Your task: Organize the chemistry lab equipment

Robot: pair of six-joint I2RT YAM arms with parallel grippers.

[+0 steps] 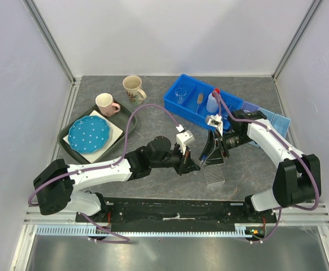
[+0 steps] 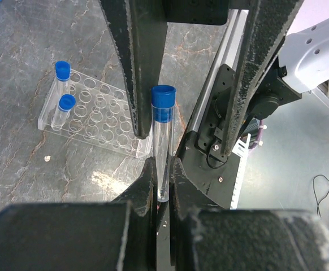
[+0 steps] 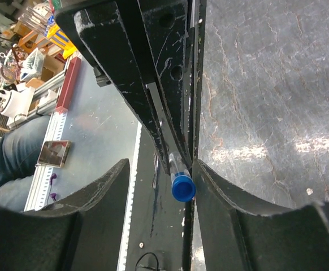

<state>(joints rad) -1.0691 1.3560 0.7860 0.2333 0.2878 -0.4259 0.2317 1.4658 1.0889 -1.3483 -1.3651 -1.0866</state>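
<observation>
Blue-capped tube (image 2: 163, 138) gripped; L-wrist shows rack (image 2: 96, 116).

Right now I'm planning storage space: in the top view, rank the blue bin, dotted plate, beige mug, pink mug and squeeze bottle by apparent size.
1. blue bin
2. dotted plate
3. beige mug and pink mug: too alike to rank
4. squeeze bottle

A robotics lab: a white-panelled enclosure (image 1: 170, 34) on aluminium framing (image 1: 51, 42), with cluttered workbenches (image 3: 26, 31) beyond.
</observation>
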